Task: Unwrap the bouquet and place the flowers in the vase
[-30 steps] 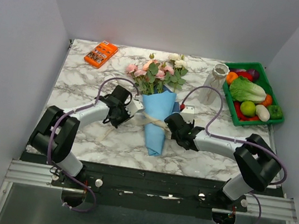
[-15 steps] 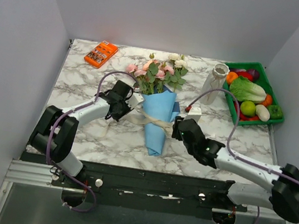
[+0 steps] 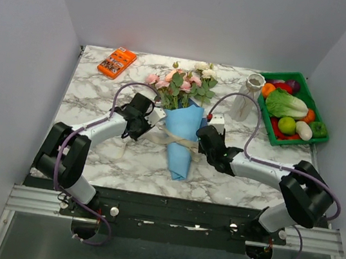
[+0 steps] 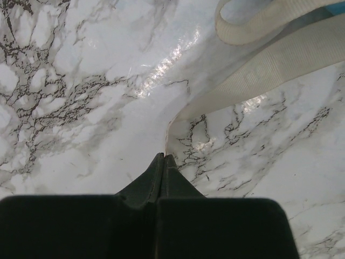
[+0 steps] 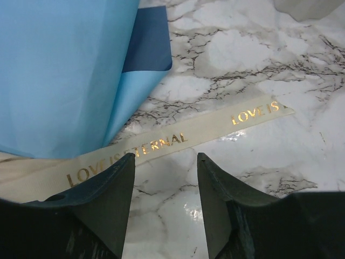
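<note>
Centre: the bouquet (image 3: 181,134) lies along the table (image 3: 94,91), splitting it left and right.
Left of bouquet: the ribbon (image 4: 269,59) stretches to the clamped left gripper (image 4: 164,159), barring that strip.
Right of bouquet: a flat ribbon tail lies before the parted right gripper (image 5: 165,162); bare marble beyond.
Back right: vase (image 3: 250,92) just beside green tray (image 3: 285,74), narrow gap.
Back left: orange box (image 3: 116,62), open marble around.

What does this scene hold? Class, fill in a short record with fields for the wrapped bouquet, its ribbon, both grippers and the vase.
Rose bouquet in blue paper cone: lying wrapped on the marble table
Cream fabric ribbon: crosses the cone, printed LOVE IS ETERNAL
Left gripper: shut, pinching one ribbon tail
Right gripper: open, over the other tail
Slim whitish bottle-shaped vase: upright, no flowers in it, beside the green tray
</note>
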You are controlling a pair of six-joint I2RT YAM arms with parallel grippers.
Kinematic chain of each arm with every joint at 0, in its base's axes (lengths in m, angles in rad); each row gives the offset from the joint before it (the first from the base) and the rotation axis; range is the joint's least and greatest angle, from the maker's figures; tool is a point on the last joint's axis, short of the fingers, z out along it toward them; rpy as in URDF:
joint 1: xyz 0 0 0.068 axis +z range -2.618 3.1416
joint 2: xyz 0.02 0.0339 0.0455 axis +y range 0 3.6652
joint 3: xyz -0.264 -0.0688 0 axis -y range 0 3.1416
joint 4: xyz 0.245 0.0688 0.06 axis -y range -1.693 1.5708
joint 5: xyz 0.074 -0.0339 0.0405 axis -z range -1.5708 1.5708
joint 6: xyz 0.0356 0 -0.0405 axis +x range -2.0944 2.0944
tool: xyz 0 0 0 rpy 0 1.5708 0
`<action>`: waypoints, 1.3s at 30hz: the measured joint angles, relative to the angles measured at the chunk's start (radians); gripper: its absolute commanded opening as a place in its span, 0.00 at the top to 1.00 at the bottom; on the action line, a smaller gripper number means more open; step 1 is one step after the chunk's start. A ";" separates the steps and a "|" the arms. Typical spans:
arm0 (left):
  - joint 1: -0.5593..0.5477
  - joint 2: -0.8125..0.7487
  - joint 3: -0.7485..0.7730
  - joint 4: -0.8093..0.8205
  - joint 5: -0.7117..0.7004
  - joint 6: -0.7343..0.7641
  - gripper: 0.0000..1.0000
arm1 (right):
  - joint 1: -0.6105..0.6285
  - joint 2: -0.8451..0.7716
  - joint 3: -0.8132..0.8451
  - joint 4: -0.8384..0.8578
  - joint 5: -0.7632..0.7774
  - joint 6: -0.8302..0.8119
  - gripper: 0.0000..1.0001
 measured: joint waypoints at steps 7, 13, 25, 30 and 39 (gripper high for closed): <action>0.000 -0.001 0.001 -0.017 0.001 0.001 1.00 | 0.003 0.036 0.005 0.016 -0.028 -0.060 0.33; 0.000 -0.005 0.001 -0.021 0.001 0.005 1.00 | 0.044 0.045 0.006 0.033 -0.049 -0.103 0.23; 0.000 -0.008 0.023 -0.036 0.003 0.006 1.00 | 0.071 0.113 0.041 0.038 -0.061 -0.130 0.22; 0.000 -0.015 0.025 -0.047 0.004 0.011 1.00 | 0.095 0.098 0.027 0.031 -0.061 -0.103 0.22; 0.000 -0.019 0.025 -0.061 0.004 0.018 1.00 | 0.125 0.030 -0.013 -0.039 -0.049 -0.024 0.22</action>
